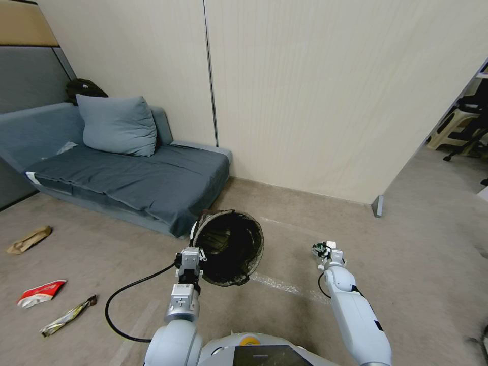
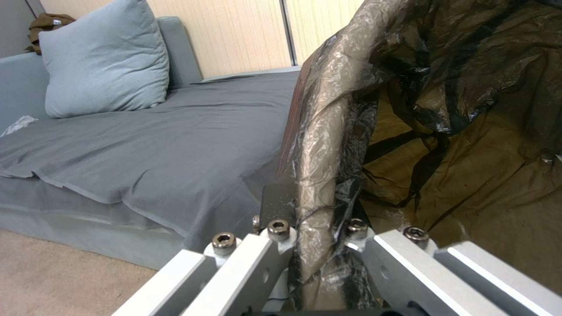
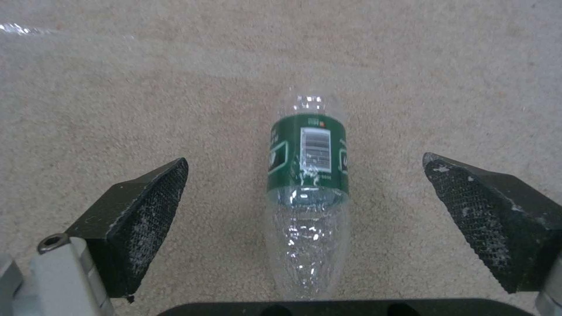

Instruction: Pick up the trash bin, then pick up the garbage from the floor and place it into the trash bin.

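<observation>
The left gripper point(image 1: 190, 254) holds the trash bin point(image 1: 231, 246) up off the carpeted floor point(image 1: 406, 264), just in front of the grey sofa point(image 1: 127, 178). Its fingers point(image 2: 275, 239) are clenched on the bin's rim, one on each side of the wall, with the black bag liner point(image 2: 445, 109) pinched in between. The bin is tilted, its lined mouth turned toward the head camera.

The right gripper point(image 3: 304, 193) is low over the floor, well to the right of the bin, with its fingers point(image 3: 146, 197) spread wide and grasping nothing. Between them lies a clear plastic bottle point(image 3: 307, 193) with a green label, flat on the carpet and touching neither pad. In the head view this gripper point(image 1: 325, 252) sits at the end of the outstretched right arm, and the bottle point(image 1: 319, 249) shows as a small green-and-clear patch just beside it.

More garbage lies on the floor well to the left: a brown paper bag point(image 1: 29, 239) near the sofa's front edge, a red-and-white snack packet point(image 1: 40, 293) closer to the robot, and a yellowish wrapper point(image 1: 68, 316) just beside that. A grey cushion point(image 1: 117, 124) leans against the sofa's back.
</observation>
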